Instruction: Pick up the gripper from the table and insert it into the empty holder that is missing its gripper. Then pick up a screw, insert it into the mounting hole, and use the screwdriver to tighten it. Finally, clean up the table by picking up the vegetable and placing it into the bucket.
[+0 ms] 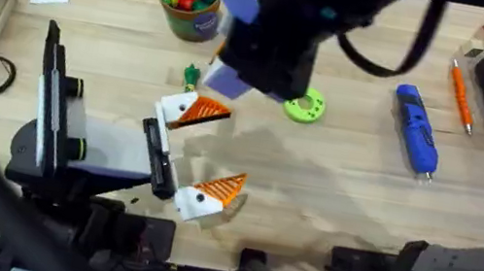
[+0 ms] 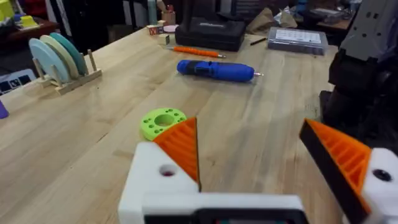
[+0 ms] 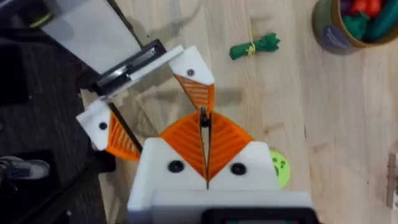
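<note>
Looking down from overhead, the left gripper (image 1: 230, 150) is spread wide. Each of its white angular plastic holder blocks (image 1: 178, 107) carries an orange ribbed wedge gripper (image 1: 209, 112), so the seating step looks done. The right gripper (image 1: 272, 42) hangs blurred above them. The small dark-green bumpy vegetable (image 1: 191, 75) lies just beside the farther holder, short of the round tan bucket (image 1: 188, 3). A careless descent could knock it away.

From the left wrist, the chunky blue cylindrical screwdriver (image 2: 214, 70) lies well apart, beyond the round green disc (image 2: 163, 121). An open mounting hole shows in the near white block, so that wedge is probably unfastened and a bump might unseat it.

From the right wrist, the right gripper (image 3: 204, 121) is clenched, pads together, with a thin dark sliver at the seam. I cannot tell whether it is a screw. If it is, a tilted approach to the holder (image 3: 189, 65) could drop it onto the wooden table (image 3: 348, 124).
</note>
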You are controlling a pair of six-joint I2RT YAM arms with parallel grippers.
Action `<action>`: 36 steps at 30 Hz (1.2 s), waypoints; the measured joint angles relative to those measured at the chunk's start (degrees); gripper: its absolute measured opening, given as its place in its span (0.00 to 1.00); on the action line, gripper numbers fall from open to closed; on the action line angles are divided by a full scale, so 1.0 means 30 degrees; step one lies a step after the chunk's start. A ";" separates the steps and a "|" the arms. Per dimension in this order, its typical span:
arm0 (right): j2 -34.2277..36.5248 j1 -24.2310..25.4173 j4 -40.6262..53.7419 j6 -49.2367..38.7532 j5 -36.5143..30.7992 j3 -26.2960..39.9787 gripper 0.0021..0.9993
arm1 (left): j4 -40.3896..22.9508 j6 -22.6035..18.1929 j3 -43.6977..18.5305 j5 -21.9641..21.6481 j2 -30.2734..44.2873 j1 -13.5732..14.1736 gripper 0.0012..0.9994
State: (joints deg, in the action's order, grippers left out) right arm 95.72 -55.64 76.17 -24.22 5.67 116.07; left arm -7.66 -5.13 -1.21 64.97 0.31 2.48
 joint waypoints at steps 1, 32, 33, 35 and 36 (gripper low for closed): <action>0.0138 0.0000 -0.0184 -0.0118 0.0174 0.0007 0.00 | 0.0000 0.0000 0.0000 0.0000 -0.0005 0.0000 0.99; 0.2590 0.0007 -0.1386 -0.1499 0.1212 0.0007 0.00 | 0.0000 0.0000 0.0000 0.0000 -0.0005 0.0000 0.99; 0.2620 -0.0006 -0.1374 -0.1516 0.1208 0.0007 0.00 | 0.0000 0.0000 0.0000 0.0000 0.0001 0.0000 0.99; 0.2728 -0.0038 -0.1371 -0.1517 0.1210 0.0007 0.00 | 0.0000 0.0000 0.0000 0.0000 -0.0003 0.0000 0.99; 0.2808 -0.0060 -0.1371 -0.1517 0.1216 0.0007 0.00 | 0.0000 0.0000 0.0000 0.0000 -0.0005 0.0000 0.99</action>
State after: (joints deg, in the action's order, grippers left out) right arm 104.15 -55.82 72.05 -28.77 9.32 116.09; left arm -7.66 -5.13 -1.21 64.97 0.30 2.48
